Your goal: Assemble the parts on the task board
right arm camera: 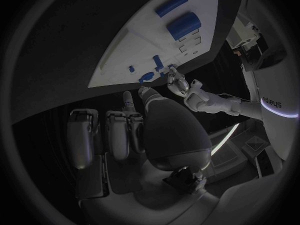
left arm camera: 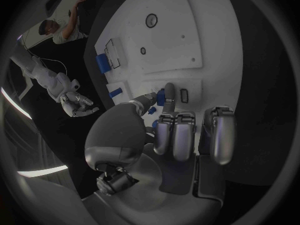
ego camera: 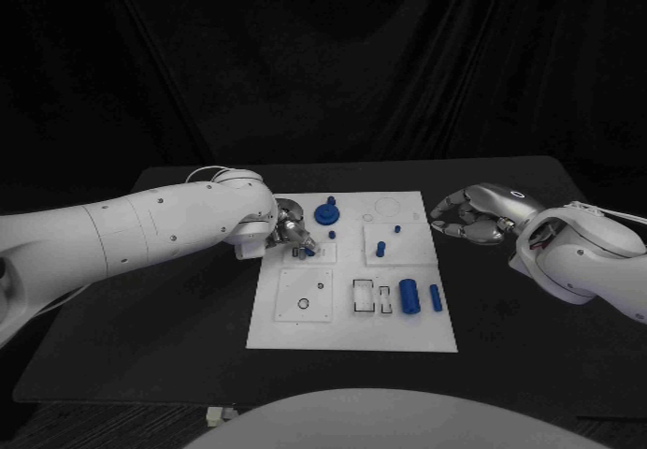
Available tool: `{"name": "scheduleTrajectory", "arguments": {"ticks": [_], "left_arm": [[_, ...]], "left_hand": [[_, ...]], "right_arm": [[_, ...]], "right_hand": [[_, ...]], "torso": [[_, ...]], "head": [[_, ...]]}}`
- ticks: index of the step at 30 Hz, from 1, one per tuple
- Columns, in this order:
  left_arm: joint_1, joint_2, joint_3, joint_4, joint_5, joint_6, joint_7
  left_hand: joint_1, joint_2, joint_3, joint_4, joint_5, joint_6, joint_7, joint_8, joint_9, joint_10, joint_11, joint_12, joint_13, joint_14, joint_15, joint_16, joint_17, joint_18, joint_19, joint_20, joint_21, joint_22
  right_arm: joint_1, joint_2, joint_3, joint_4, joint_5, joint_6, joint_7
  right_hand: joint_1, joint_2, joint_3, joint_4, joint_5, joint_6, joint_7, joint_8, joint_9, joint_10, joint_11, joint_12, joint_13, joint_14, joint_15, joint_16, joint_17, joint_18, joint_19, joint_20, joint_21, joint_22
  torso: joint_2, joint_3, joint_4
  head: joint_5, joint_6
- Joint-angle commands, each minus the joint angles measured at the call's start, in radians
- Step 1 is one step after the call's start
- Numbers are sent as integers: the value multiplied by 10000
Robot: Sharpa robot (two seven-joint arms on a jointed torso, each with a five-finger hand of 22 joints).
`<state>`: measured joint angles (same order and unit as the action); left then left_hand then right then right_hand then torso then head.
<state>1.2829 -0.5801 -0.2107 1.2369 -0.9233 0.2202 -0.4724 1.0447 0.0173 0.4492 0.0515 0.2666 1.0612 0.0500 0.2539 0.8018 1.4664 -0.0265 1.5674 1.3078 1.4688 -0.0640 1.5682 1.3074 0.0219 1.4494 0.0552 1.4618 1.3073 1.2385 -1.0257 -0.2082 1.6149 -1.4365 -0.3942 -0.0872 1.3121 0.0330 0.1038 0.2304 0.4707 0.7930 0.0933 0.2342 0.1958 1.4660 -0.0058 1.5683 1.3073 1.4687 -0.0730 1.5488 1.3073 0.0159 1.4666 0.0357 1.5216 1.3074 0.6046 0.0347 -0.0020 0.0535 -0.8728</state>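
Head view: the left hand sits at the left edge of the white task board, fingertips pinching a small blue part. The right hand hovers off the board's far right edge, fingers curled inward, empty.

Left wrist view: thumb and a finger grasp the blue part against the board.

Right wrist view: fingers folded, touching nothing.

Black table under dim light, matte top, front edge near a dark ribbed floor strip. Black curtain hanging in folds behind, covering the whole back wall. Thin curved light strip glowing off to one side.
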Motion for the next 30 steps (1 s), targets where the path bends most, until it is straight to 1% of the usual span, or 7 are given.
{"name": "scheduleTrajectory", "arguments": {"ticks": [1,2,8,10,18,21,30], "left_arm": [[-53,27,-14,-1,58,196,128],[-53,25,-14,-3,58,203,128],[-58,21,-14,-20,58,284,111],[-59,30,-14,-28,58,307,112],[-68,93,-14,-89,58,364,101],[-73,113,-14,-126,58,418,48],[-98,142,-14,-227,58,450,48]], "left_hand": [[-166,-29,-207,122,-369,-27,-38,-70,-1,1044,86,34,2630,1020,75,26,2634,181,-58,21,-64,1855],[-205,-25,-328,203,-573,-19,-38,-92,-4,1044,87,34,2630,1020,74,26,2634,183,-63,22,-76,1856],[-327,-55,-655,399,-799,8,-28,-142,-17,1044,96,34,2630,1020,80,26,2634,190,-79,23,-109,1856],[-383,-54,-861,526,-1010,16,-20,-185,-32,1044,103,34,2630,1020,86,26,2634,197,-97,27,-138,1852],[-474,-40,-1118,713,-1218,25,-1,-241,-53,1044,121,34,2630,1020,100,26,2634,199,-103,38,-159,1859],[-592,-36,-1396,908,-1489,80,0,-230,-25,1044,122,34,2630,1020,103,26,2634,187,-55,48,-132,1894],[-927,28,-1927,1383,-1906,73,20,-249,17,1044,144,34,2630,1020,122,26,2634,192,-55,63,-166,1913]], "right_arm": [[-24,-12,6,7,-22,-7,-105],[-24,-14,6,7,-22,-5,-108],[-26,-17,6,3,-22,-2,-119],[-27,-13,6,2,-22,3,-123],[-33,-2,5,-1,-22,22,-135],[-35,-4,5,1,-22,27,-138],[-58,-11,5,-5,-22,26,-142]], "right_hand": [[57,-13,36,4,17,27,20,-41,-13,1048,35,25,2635,903,75,-58,2101,-11,764,97,-26,2438],[59,-14,39,3,19,26,19,-43,-14,1048,35,25,2635,903,74,-58,2102,-11,763,97,-27,2437],[71,-21,51,-5,32,23,18,-47,-17,1048,34,25,2635,904,74,-56,2105,-10,761,97,-32,2436],[80,-25,58,-11,42,23,17,-48,-18,1048,33,25,2635,902,73,-60,2098,-10,761,97,-32,2436],[90,-31,67,-19,57,24,18,-50,-20,1048,32,25,2635,903,73,-57,2104,-10,761,96,-32,2435],[101,-38,79,-28,76,24,18,-53,-22,1048,31,25,2635,901,72,-63,2094,-8,759,96,-37,2434],[108,-44,86,-33,90,21,18,-56,-24,1048,32,25,2635,900,72,-64,2091,-8,758,96,-39,2433]], "torso": [[-2,1,4],[0,0,4],[5,-1,1],[5,-1,-1],[0,2,-2],[3,0,-2],[6,-3,-1]], "head": [[-14,2],[-14,2],[-19,2],[-16,2],[-9,2],[-10,2],[-21,2]]}}
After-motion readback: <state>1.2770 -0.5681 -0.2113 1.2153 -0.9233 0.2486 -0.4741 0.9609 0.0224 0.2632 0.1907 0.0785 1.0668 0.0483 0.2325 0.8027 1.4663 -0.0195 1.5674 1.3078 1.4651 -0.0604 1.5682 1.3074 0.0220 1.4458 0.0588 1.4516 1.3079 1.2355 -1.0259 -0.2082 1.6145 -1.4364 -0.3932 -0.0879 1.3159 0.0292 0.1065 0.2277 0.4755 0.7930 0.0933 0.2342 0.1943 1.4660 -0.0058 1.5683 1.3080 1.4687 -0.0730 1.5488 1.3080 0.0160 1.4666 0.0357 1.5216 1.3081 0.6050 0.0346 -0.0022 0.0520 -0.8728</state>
